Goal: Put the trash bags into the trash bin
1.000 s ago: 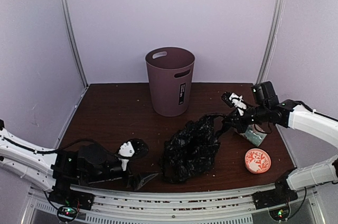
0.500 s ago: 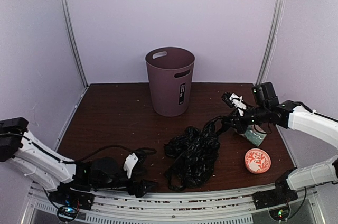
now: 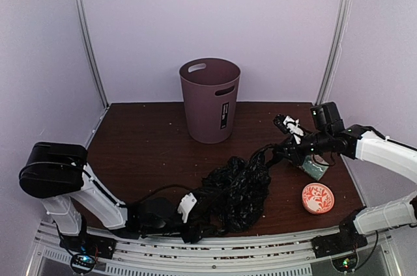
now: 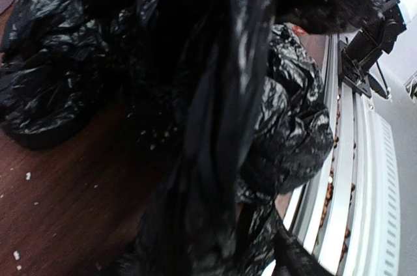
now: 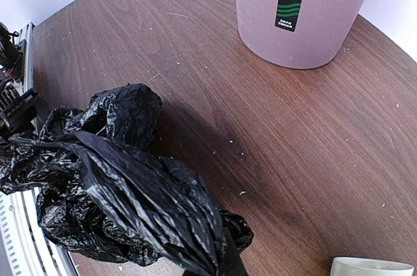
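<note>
Black film, thin and crinkly, is bunched into a rope that runs into my right gripper, whose jaws look pinched on it. My left gripper is buried in the folds, so I cannot tell how its jaws stand. The trash bags sprawl on the table toward six o'clock, with the trash bin upright and well apart at twelve. I judge them light, limp and slippery: better to grip a gathered wad than one loose layer.

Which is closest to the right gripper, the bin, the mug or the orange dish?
The patterned mug, right beside the right gripper; the orange dish lies farther forward, the trash bin far back.
</note>
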{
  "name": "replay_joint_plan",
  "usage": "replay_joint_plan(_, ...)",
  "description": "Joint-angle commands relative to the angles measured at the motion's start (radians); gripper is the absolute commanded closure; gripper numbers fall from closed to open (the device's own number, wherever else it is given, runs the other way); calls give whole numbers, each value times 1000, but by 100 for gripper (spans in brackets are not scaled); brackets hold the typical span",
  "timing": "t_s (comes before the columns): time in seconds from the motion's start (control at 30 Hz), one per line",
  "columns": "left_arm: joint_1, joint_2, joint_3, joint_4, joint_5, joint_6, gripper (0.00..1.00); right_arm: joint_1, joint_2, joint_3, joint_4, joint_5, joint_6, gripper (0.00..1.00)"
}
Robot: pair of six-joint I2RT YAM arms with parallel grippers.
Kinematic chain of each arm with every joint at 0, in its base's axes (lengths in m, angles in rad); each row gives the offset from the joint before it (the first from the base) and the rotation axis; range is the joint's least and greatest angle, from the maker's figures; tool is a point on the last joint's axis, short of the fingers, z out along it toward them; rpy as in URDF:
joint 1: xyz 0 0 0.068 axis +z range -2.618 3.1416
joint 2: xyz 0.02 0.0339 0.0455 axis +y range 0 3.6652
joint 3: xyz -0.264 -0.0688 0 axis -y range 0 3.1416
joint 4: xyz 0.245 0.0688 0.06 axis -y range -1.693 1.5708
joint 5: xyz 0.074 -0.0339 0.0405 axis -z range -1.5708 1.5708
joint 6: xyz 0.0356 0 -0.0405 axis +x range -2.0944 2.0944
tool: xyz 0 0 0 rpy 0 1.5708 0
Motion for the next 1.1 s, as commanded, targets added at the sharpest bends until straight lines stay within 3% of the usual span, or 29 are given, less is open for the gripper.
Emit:
replay_joint_plan(0.0, 4, 22, 50, 54, 21, 63, 48, -4, -2, 1, 19, -17, 19, 100)
replay_joint_plan(0.2, 18, -93, 103, -235, 101, 35, 85, -8, 1, 52, -7, 6, 44, 100)
replay_joint_plan(0.3, 41, -272, 207, -573, -8, 100, 100, -22, 45, 206, -84, 57, 77, 100)
replay_joint_plan(0.43, 237, -506, 440, -959, -128, 123, 100, -46, 172, 645, -192, 167, 177, 100)
replay_joint_plan(0.5, 293, -564, 608, -1043, -215, 196, 100, -62, 227, 871, -207, 117, 226, 100)
replay_joint_plan(0.57, 272, -598, 742, -1042, -232, 332, 100, -60, 210, 962, -142, 40, 258, 100)
replay_joint_plan(0.67, 194, -646, 739, -962, -182, 396, 100, -27, 30, 751, 82, -58, 262, 100)
replay_joint_plan(0.73, 178, -640, 641, -973, -142, 342, 100, 18, 23, 653, -23, -83, 176, 100)
replay_joint_plan(0.87, 147, -609, 302, -914, -78, 178, 100, 134, 4, 246, -150, 9, -44, 100)
replay_joint_plan(0.97, 40, -660, 264, -915, -174, 163, 100, 190, -14, 167, -222, -29, -104, 100)
replay_joint_plan(1.07, 29, -705, 342, -1010, -219, 164, 100, 195, -37, 224, -273, -179, -109, 100)
